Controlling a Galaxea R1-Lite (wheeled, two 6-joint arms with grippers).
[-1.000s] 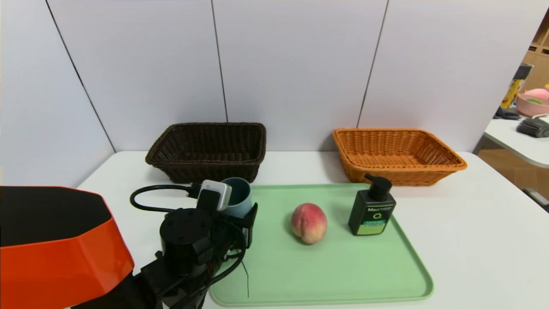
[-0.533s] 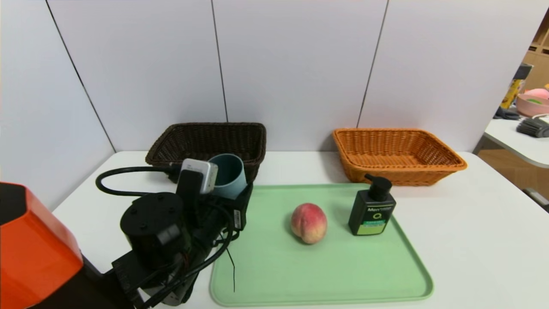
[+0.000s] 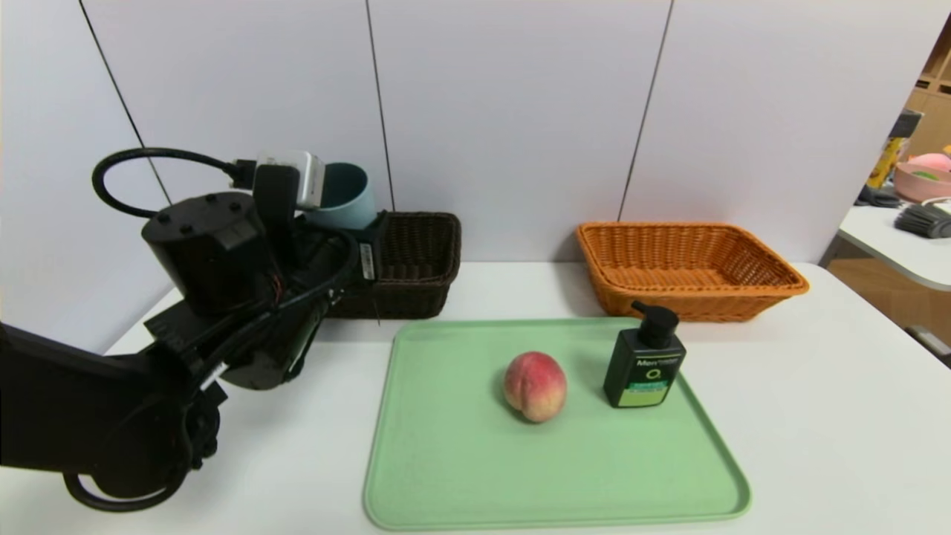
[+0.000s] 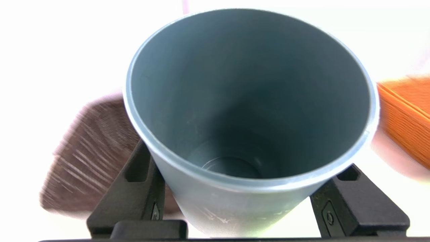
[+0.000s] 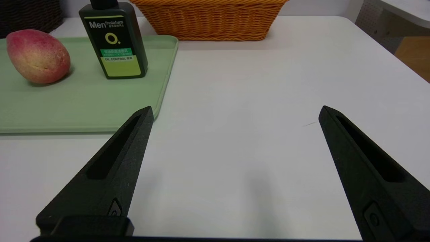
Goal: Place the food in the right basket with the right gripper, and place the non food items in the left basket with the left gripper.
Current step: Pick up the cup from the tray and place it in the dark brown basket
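Your left gripper is clamped on a plain grey-blue cup, a smooth open-mouthed cylinder held upright in the air in front of the dark brown left basket. On the green tray sit a red-pink peach and, just beside it, a black pump bottle. Behind them stands the orange-tan right basket. Your right gripper rests spread wide above bare table.

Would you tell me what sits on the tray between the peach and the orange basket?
The black pump bottle stands upright between the peach and the orange basket, clearest in the head view.
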